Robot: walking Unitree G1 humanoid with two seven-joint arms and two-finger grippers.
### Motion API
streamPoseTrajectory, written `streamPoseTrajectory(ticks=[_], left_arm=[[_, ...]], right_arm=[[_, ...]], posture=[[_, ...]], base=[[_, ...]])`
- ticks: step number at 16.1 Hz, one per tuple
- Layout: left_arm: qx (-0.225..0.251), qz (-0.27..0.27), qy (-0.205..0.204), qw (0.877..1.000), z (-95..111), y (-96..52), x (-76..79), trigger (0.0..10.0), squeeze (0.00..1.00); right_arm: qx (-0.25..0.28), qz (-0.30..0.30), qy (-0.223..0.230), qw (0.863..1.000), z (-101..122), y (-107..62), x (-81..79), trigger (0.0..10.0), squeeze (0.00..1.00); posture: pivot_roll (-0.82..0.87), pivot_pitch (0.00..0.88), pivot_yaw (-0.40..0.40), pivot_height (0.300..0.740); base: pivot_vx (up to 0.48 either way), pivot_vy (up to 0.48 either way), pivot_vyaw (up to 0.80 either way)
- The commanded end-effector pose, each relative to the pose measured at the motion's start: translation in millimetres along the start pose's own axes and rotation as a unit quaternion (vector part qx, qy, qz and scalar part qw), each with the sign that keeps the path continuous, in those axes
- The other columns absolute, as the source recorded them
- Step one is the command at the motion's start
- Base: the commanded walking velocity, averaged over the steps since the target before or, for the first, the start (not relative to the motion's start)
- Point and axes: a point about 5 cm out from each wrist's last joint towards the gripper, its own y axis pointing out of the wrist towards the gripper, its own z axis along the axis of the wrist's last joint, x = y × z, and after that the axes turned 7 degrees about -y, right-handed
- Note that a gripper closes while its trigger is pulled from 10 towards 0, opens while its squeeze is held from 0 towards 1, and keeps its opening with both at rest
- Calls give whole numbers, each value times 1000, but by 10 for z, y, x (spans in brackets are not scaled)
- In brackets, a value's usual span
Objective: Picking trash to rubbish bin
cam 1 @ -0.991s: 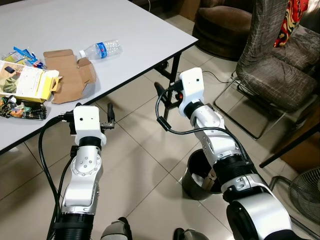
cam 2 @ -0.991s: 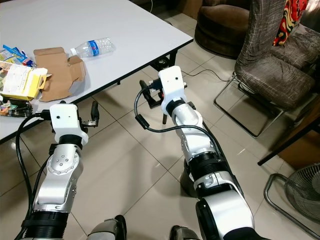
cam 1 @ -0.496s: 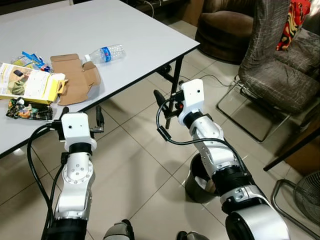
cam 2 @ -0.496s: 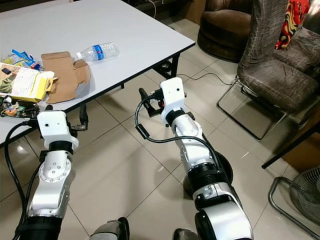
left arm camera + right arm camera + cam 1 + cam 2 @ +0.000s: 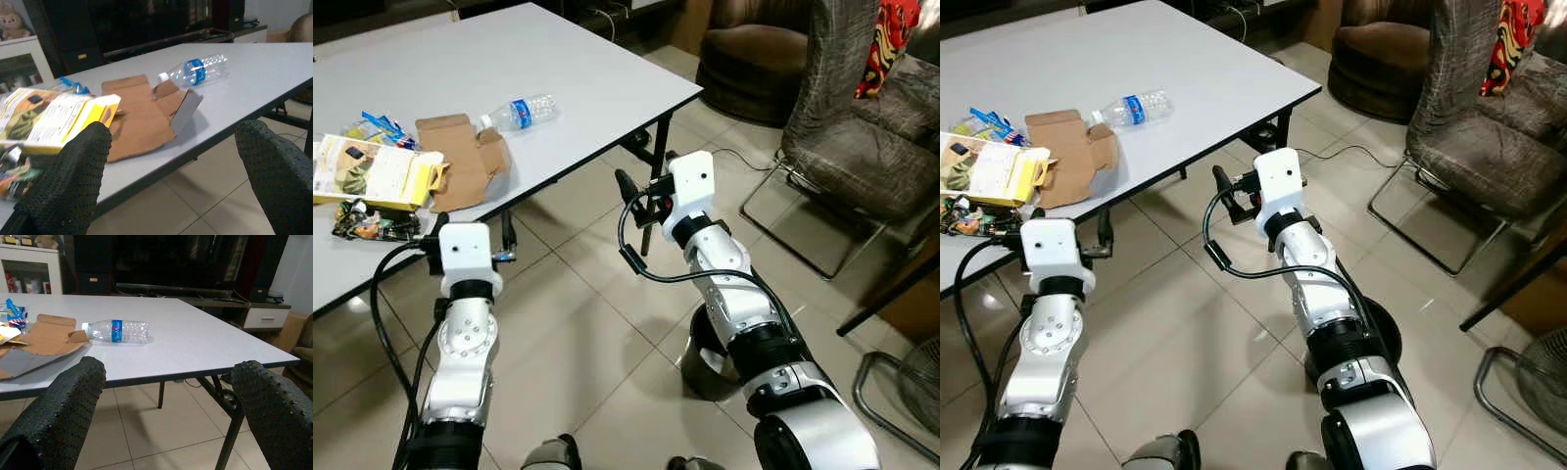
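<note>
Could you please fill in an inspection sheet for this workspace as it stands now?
Surface: white table, trash grouped near its left end.
Job's things: plastic bottle lying on its side; flattened brown cardboard; yellow box; dark wrapper near the edge; rubbish bin on the floor under the right arm.
Clutter: blue packets behind the box.
Grippers: left gripper and right gripper both open, empty, short of the table edge.
Cables: black cable looping off the right wrist; thin cable on the tiles.
Surroundings: armchairs, fan.
</note>
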Motion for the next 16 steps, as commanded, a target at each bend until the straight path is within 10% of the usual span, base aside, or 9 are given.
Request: streamPoseTrajectory(ticks=[1,16], left_arm=[[7,-13,-3,1000,27,22,56,10000,0],[-6,-41,-45,998,-6,297,350,10000,0]], right_arm=[[4,-6,-3,1000,-10,-11,-1,10000,0],[11,-11,-5,1000,58,173,8,10000,0]], posture=[[-45,57,37,740],[-49,0,25,740]], base=[[0,0,800],[0,0,53]])
